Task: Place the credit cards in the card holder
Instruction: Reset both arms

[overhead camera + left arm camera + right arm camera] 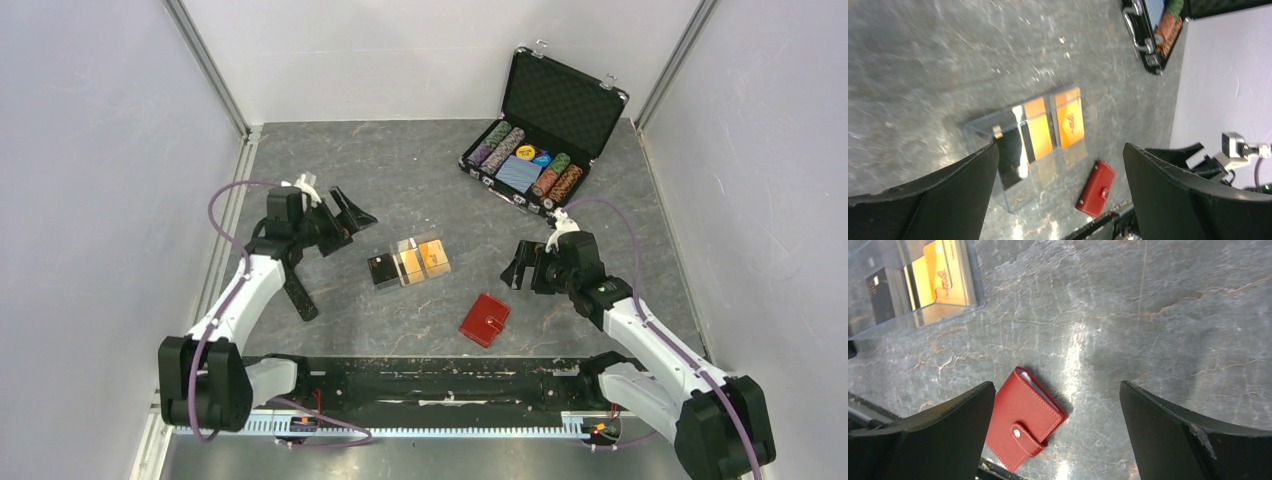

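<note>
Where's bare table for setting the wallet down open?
Widest: behind the tray, between left gripper and chip case. Also on the tray's near side, left of the wallet. Crowded: tray, wallet and right gripper sit close together.

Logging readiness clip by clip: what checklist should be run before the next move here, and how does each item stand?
1. The left tool is open and empty: ok.
2. The right tool is open and empty: ok.
3. The card holder lies free on the table, apart from the clear tray: ok.
4. The card holder is open to take cards: not ok; it is folded shut with the snap tab across.
5. The credit cards are in view in the clear tray: ok.
6. The number of cards: cannot tell.
</note>
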Motion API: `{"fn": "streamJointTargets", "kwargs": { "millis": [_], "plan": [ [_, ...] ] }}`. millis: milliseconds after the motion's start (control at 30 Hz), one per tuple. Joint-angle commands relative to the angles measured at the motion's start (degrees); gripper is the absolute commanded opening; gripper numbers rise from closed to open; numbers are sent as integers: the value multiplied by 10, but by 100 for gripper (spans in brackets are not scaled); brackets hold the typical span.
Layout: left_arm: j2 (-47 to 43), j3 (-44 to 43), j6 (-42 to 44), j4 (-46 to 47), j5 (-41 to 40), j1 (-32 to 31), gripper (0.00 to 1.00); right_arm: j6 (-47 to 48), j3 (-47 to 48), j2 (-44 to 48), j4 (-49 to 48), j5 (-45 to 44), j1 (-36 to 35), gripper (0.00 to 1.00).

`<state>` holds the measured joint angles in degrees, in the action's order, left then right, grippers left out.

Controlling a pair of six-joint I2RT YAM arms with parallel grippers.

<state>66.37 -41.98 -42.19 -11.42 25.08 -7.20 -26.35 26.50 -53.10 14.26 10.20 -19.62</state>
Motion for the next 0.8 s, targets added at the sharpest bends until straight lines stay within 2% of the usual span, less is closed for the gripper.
{"fn": "streamJointTargets", "kwargs": {
  "millis": [0, 167, 367, 467, 667, 767],
  "plan": [
    [48, -81, 106, -51, 18, 48, 100, 5, 53, -20, -14, -78, 3, 98],
    [120, -168, 174, -118, 6, 67, 100, 11, 69, -27, -35, -162, 3, 98],
    [153, -210, 199, -97, -32, 67, 100, 55, 37, -5, -100, -252, 3, 98],
    [136, -185, 217, -51, -84, 67, 100, 115, -17, 27, -171, -309, 3, 98],
    [61, -24, 223, 121, -261, 67, 100, 131, -178, 68, -327, -546, 4, 98],
    [51, 26, 266, 162, -288, 67, 100, 221, -259, 66, -482, -551, 4, 98]
  ]
}}
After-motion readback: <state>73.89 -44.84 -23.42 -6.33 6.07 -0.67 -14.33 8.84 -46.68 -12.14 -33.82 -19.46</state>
